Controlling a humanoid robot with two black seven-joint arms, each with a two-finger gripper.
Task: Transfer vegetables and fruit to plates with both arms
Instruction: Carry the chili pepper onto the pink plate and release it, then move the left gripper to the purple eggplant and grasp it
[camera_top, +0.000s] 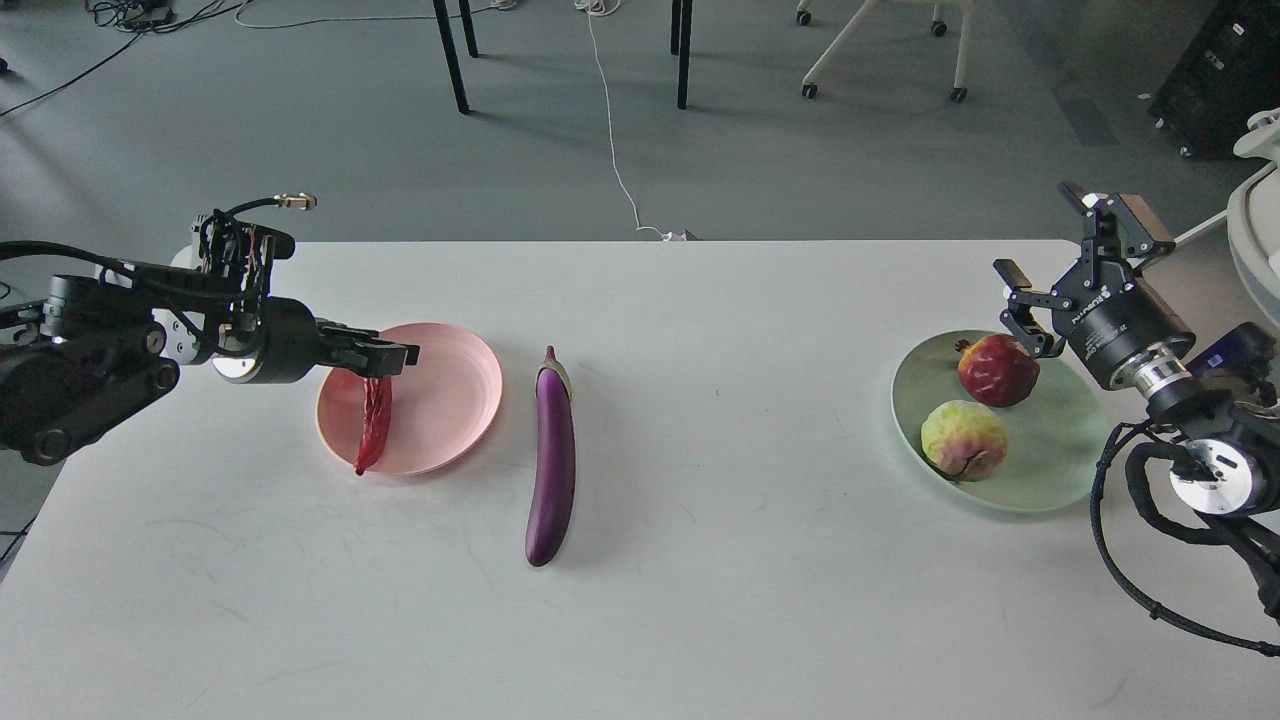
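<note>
The red chili pepper (372, 428) lies on the left part of the pink plate (455, 390), its tip at the front rim and its top hidden under my left gripper (400, 358). That gripper hovers just above it, fingers slightly apart and holding nothing. The purple eggplant (552, 460) lies on the table right of the pink plate. The dark red fruit (997, 370) and the yellow-green fruit (963, 440) sit on the mint green plate (1055, 455). My right gripper (1055, 245) is open, just behind the red fruit and above it.
The white table (700, 600) carries only the plates and the produce. Beyond its far edge are the grey floor, chair legs (683, 55) and a white cable (612, 140). Part of a white machine shows at the right edge.
</note>
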